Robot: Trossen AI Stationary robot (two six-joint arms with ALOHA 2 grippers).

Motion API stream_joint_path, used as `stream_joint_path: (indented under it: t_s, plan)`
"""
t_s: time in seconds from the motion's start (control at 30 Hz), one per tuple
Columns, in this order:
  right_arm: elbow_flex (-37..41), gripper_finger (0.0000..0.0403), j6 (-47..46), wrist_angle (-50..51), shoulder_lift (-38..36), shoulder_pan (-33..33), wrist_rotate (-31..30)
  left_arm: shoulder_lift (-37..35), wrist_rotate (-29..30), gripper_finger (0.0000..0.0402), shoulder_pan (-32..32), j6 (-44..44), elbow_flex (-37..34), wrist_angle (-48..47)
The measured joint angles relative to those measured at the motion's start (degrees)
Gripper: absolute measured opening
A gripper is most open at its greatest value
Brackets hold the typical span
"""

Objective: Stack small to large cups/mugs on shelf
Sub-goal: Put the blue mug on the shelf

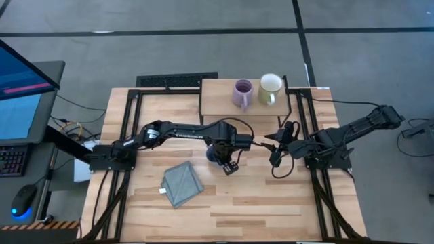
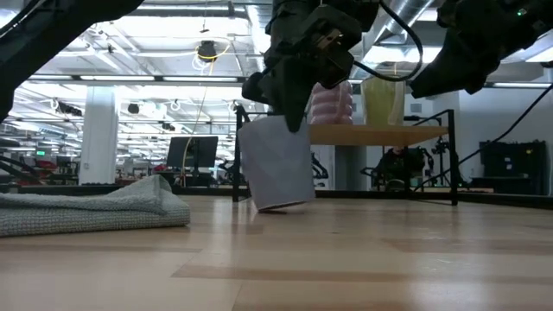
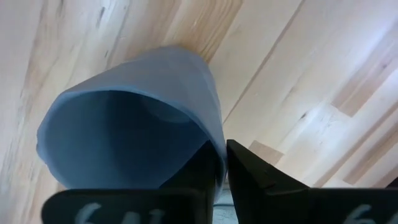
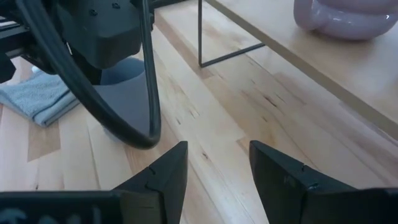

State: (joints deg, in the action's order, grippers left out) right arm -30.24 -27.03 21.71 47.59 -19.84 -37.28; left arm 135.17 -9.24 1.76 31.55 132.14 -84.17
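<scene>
The dusty blue mug sits tilted at the table's middle, with my left gripper shut on its rim; the high view shows it partly under that gripper. The lavender mug and the yellow-green mug stand side by side on their bases on the shelf at the far edge. My right gripper is open and hovers right of the blue mug, touching nothing. My left gripper pinches the blue mug's wall at the rim, with one finger inside the mug and the other outside. The fingers come from above, pointing down. The mug hangs tilted below them, its base at table height; whether it touches the table, I cannot tell.
A grey-blue folded cloth lies on the tabletop, near and left of the blue mug. The shelf's thin black legs stand just beyond the grippers. Bare wood stretches along the table's near side.
</scene>
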Motion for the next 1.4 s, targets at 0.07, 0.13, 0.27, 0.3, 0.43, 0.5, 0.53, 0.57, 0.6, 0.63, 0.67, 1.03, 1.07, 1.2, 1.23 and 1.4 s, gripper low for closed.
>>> stream_joint_path:
  t_s: [0.07, 0.13, 0.27, 0.3, 0.43, 0.5, 0.53, 0.57, 0.6, 0.63, 0.67, 1.03, 1.07, 1.2, 1.23, 1.4]
  plan:
    - [0.0, 0.0193, 0.0, 0.0, 0.0, 0.0, 0.0, 0.0, -0.6, 0.0036, 0.0, 0.0, 0.0, 0.8]
    - [0.0, 0.0193, 0.0, 0.0, 0.0, 0.0, 0.0, 0.0, -1.3, 0.0042, 0.0, 0.0, 0.0, 1.3]
    - [0.0, 0.0193, 0.0, 0.0, 0.0, 0.0, 0.0, 0.0, -1.6, 0.0049, -0.1, -0.3, 0.0, 1.7]
    - [0.0, 0.0193, 0.0, 0.0, 0.0, 0.0, 0.0, 0.0, -1.6, 0.005, -0.1, -0.4, 0.0, 2.0]
    - [0.0, 0.0193, 0.0, 0.0, 0.0, 0.0, 0.0, 0.0, -1.9, 0.0057, -0.1, -0.4, 0.0, 3.3]
    - [0.0, 0.0193, 0.0, 0.0, 0.0, 0.0, 0.0, 0.0, -2.5, 0.0064, -0.1, -0.4, 0.0, 3.2]
    - [0.0, 0.0193, 0.0, 0.0, 0.0, 0.0, 0.0, 0.0, -2.5, 0.0069, -0.1, -0.4, 0.0, 3.2]
    - [0.0, 0.0193, 0.0, 0.0, 0.0, 0.0, 0.0, 0.0, -2.5, 0.0076, -0.1, -0.4, 0.0, 3.2]
    - [0.0, 0.0193, 0.0, 0.1, 0.0, 0.0, 0.0, 0.0, -2.6, 0.0083, -0.1, -0.4, 0.0, 3.2]
    - [0.0, 0.0193, 0.0, 0.1, 0.0, 0.0, 0.0, 0.0, -2.6, 0.0092, -0.1, -0.4, 0.0, 3.2]
    - [0.0, 0.0193, 0.0, 0.1, 0.0, 0.0, 0.0, 0.0, -2.6, 0.0102, -0.1, -0.4, 0.0, 3.2]
    - [0.0, 0.0193, 0.0, 0.1, 0.0, 0.0, 0.0, -1.2, -3.0, 0.0173, -0.2, -11.4, 2.6, 4.2]
    - [0.0, 0.0193, 0.0, 0.1, 0.0, 0.0, 0.0, -1.6, -3.0, 0.0174, -0.2, -12.5, 2.8, 4.0]
    - [0.0, 0.0193, 0.0, 0.1, 0.0, 0.0, 0.0, -4.0, -3.0, 0.0174, -0.4, -21.5, 2.9, 2.1]
    - [0.0, 0.0193, 0.0, 0.1, 0.0, 0.0, 0.0, -4.8, -2.9, 0.0173, -0.4, -24.5, 2.8, 1.1]
    - [0.0, 0.0193, 0.0, 0.1, 0.0, 0.0, -0.1, -8.4, 2.9, 0.0173, -0.3, -41.1, 2.8, -5.0]
